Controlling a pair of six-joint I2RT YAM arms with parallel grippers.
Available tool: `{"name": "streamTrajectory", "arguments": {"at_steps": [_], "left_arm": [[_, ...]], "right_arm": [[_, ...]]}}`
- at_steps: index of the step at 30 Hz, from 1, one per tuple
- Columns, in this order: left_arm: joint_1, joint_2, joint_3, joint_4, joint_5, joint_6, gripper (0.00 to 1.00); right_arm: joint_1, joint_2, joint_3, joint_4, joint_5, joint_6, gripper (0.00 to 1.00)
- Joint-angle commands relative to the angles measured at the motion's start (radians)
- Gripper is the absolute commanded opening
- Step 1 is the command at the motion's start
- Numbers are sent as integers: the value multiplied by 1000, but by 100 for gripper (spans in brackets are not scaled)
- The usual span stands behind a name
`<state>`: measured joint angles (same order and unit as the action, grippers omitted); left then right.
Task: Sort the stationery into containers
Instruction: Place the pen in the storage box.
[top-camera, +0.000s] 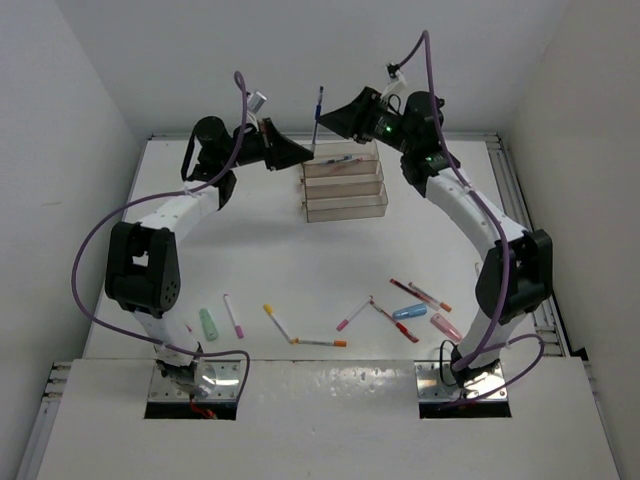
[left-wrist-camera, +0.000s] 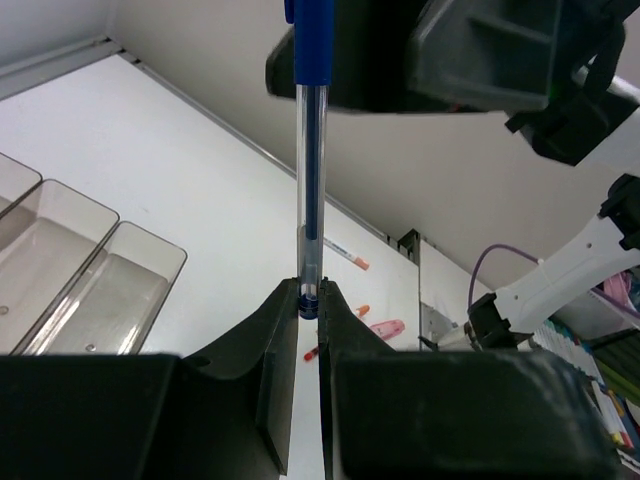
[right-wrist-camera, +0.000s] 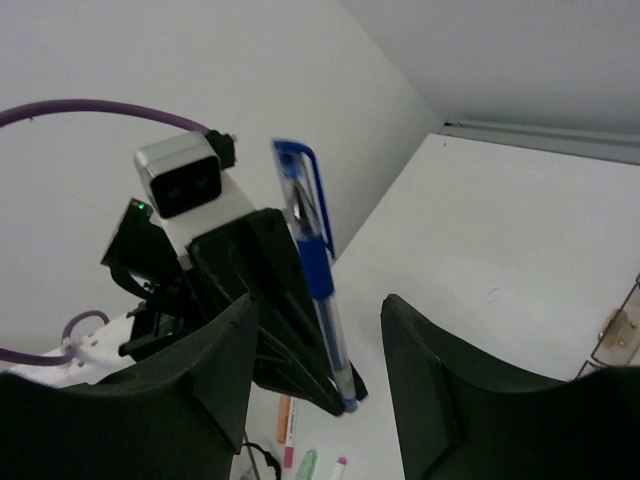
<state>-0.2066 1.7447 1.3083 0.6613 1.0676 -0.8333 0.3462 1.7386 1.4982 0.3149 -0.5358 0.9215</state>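
three clear trays sit in a stepped row, and the rearmost holds two pens. one blue pen stands upright near them, its lower tip pinched by the left gripper. the right gripper is spread wide on either side of its capped end. about ten loose pens and stubs, including one green stub, lie on the table.

Place: I was running a robotics lab cell.
Walls: bare white panels boxed in my white table.
Rig: two arms sat bolted on metal plates, with purple cables looping.
Beyond: I saw stocked shelving.
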Motion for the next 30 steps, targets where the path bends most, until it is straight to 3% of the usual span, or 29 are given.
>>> {"name": "streamTrajectory", "arguments": {"at_steps": [1,6,12,15,17,18,19,21,22,23,25,26,30], "left_arm": [[-19,-17,39,-55,40,83,0],[-39,-28,31,-81,54,114,0],[-47,-42,31,-115,54,161,0],[-45,-43,34,-137,52,181,0],[-36,-48,42,-196,37,229,34],[-30,-51,46,-227,25,253,41],[-21,-54,52,-308,-7,285,54],[13,-68,66,-370,-64,370,67],[28,-74,71,-411,-81,391,69],[44,-77,75,-436,-104,433,76],[90,-80,101,-521,-152,506,77],[116,-82,108,-548,-165,528,77],[161,-105,112,-659,-250,618,77]], "right_arm": [[8,19,68,66,-7,10,52],[16,42,96,55,-6,0,48],[16,44,88,33,-3,-30,23],[14,38,86,12,5,-65,4],[8,33,92,-16,3,-128,0],[5,29,94,-26,5,-160,0],[1,29,99,-42,5,-200,0],[-7,32,131,-126,-3,-385,0],[-10,38,143,-158,-3,-473,0],[-9,45,173,-234,6,-663,0],[-4,70,192,-275,54,-830,0],[-1,82,197,-290,103,-990,0],[7,183,244,-306,168,-1265,0]]}}
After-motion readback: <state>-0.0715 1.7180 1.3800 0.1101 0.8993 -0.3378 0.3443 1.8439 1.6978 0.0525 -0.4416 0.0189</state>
